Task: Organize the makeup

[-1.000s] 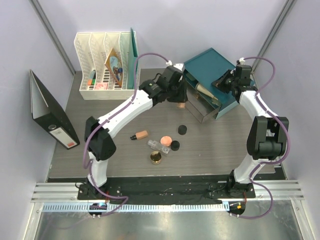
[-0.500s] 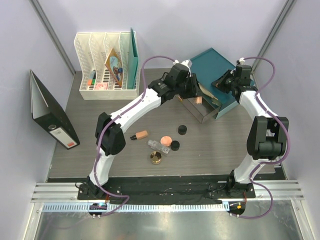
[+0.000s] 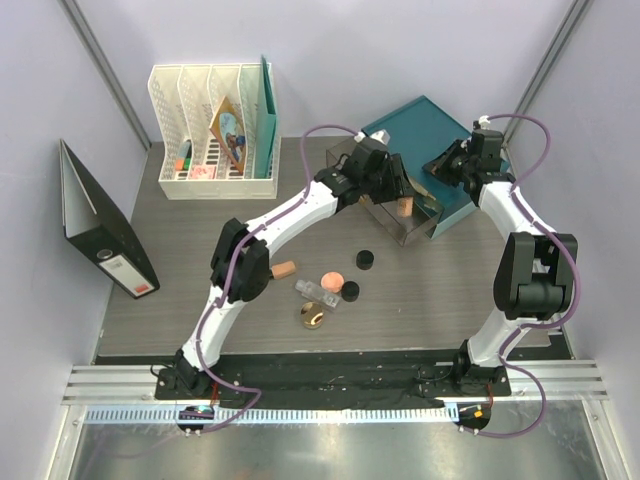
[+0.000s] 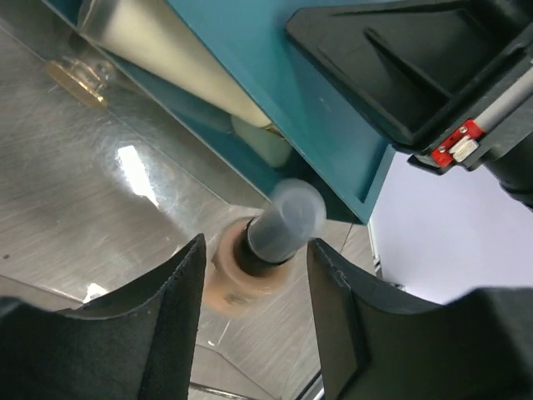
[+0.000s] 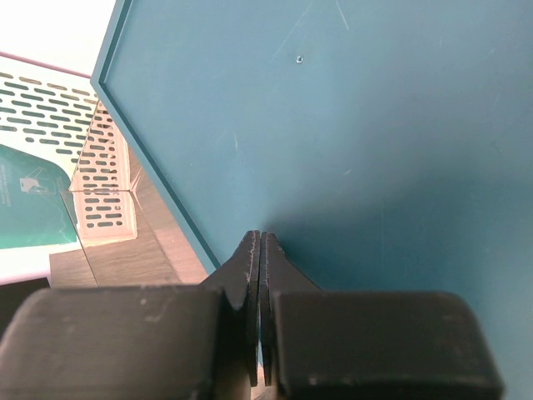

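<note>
My left gripper [image 3: 396,190] is open over the clear plastic drawer [image 3: 385,222] of the teal box [image 3: 425,125]. A peach tube with a clear cap [image 3: 405,208] is upright below it in the drawer, clear of both fingers in the left wrist view [image 4: 236,277]. The beige gold-capped bottle [image 4: 158,37] lies in the teal box beside the drawer. On the table are a second peach tube [image 3: 283,269], a coral compact [image 3: 331,278], two black pots [image 3: 365,259] [image 3: 350,291], a clear glass bottle [image 3: 314,292] and a gold jar [image 3: 313,317]. My right gripper [image 3: 447,163] is shut and empty on the teal box top [image 5: 350,125].
A white file organizer [image 3: 212,135] stands at the back left. A black binder [image 3: 100,235] leans at the left edge. The teal box fills the back right, and its drawer sticks out toward the table's middle.
My left gripper has carried the peach tube to the right, from beside the drawer to over it, and has opened. The tube is now free in the drawer. The right arm has not moved.
</note>
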